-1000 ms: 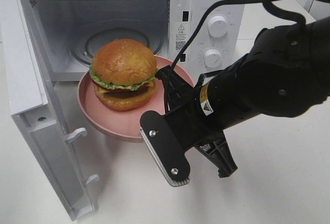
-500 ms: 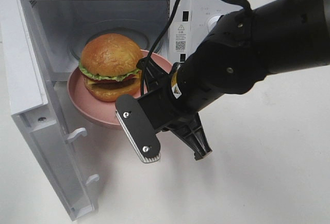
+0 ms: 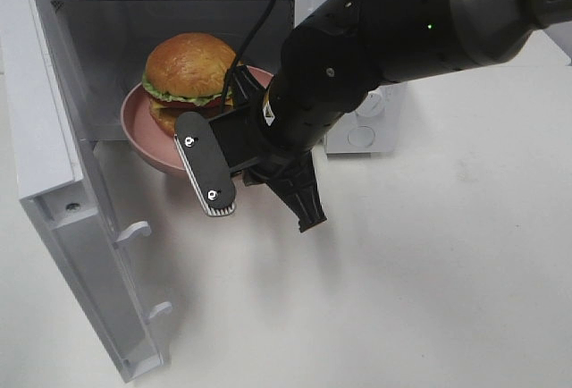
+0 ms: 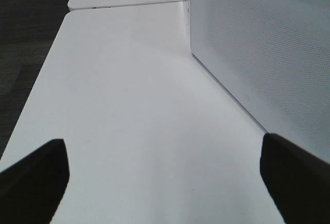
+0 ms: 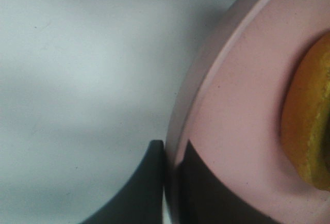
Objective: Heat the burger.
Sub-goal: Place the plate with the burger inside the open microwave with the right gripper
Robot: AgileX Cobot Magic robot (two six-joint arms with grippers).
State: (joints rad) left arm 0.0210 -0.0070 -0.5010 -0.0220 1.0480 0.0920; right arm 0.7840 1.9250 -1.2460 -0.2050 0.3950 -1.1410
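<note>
- Right gripper [image 5: 172,150] is pinched down on the rim of the pink plate [image 3: 143,133]. In the wrist view one fingertip sits on each side of the rim, so I'm carrying the plate, not touching the food.
- The burger [image 3: 189,71] stands upright in the middle of that plate, right at the mouth of the microwave [image 3: 98,35]. The far side of the plate is already inside the cavity and the near side hangs out over the sill.
- What matters for the next push: the burger lies to the left of my fingers. I'm gripping the near right edge, so the move is forward and in.
- The plate is round, so there's no long axis to line up. The burger's tall axis is vertical, and that's what I have to watch against the cavity roof.
- Not sure whether the plate's underside is resting on the cavity floor or hanging just above it. The arm hides that edge from the high camera.
- Left gripper [image 4: 165,176] has its fingers spread wide with nothing between them. It's parked out by the microwave's side wall and doesn't show in the high view, so the right arm is the nearer one by far.
- The door [image 3: 54,138] is swung fully open on the left, clear of the plate.
- The table [image 3: 447,272] is plain matte white and bare in front of the oven. My guess is the tight spot is the opening, since the wrist's bulk sits just in front of it.
</note>
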